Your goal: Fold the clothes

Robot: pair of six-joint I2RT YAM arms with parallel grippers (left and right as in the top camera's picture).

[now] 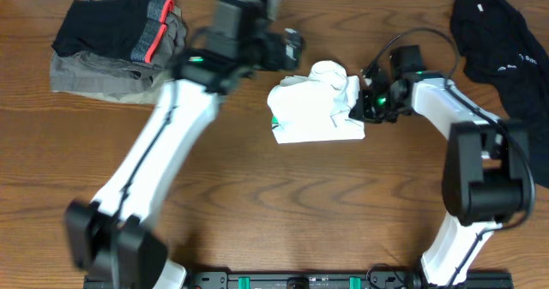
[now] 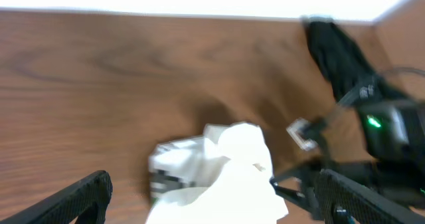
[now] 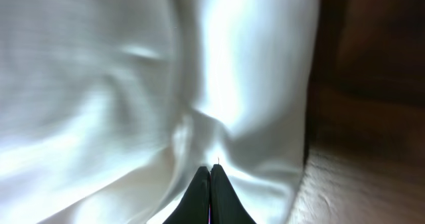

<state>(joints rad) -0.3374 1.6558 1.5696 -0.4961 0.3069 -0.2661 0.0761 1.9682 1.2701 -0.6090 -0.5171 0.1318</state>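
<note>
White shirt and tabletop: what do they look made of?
The white shirt looks like soft matte fabric, probably cotton: it bunches in limp rounded folds. The tabletop looks like wood or wood-grain laminate, brown with dark grain lines and a faint sheen; I cannot tell which.

White cloth (image 3: pixel 119 84) fills most of the right wrist view, soft and slightly blurred, with broad folds running down it. The right gripper (image 3: pixel 211 184) shows at the bottom centre as two dark fingertips pressed tightly together, and the cloth's creases gather at their point. Dark brown wooden table (image 3: pixel 372 64) shows along the right edge beside the cloth.
</note>
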